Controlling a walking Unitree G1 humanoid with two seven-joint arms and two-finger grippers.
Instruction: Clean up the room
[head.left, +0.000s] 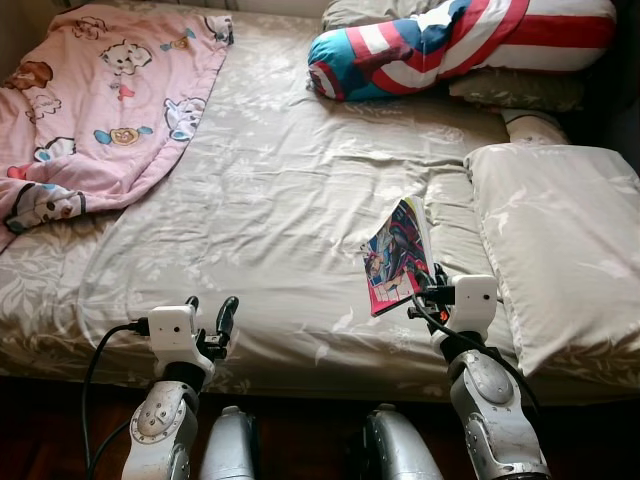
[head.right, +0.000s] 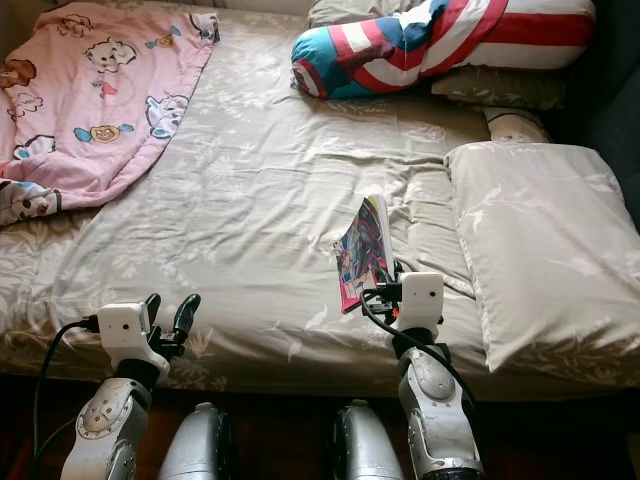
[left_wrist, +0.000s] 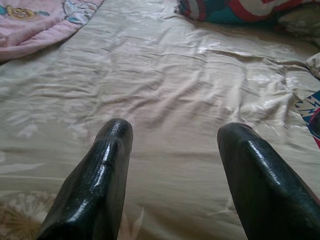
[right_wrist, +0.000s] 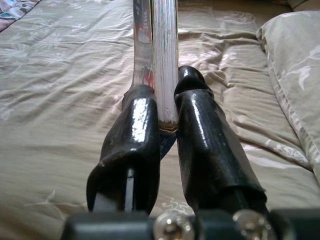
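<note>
A colourful comic book stands on edge above the beige bed sheet, near the bed's front right. My right gripper is shut on its lower end; in the right wrist view the book's white page edges sit pinched between the two black fingers. My left gripper is over the bed's front edge on the left, open and holding nothing, and in the left wrist view its fingers stand wide apart above the sheet.
A pink cartoon blanket lies at the back left of the bed. A red, white and blue cushion rests at the head. A beige pillow lies along the right side. Dark floor runs below the bed's front.
</note>
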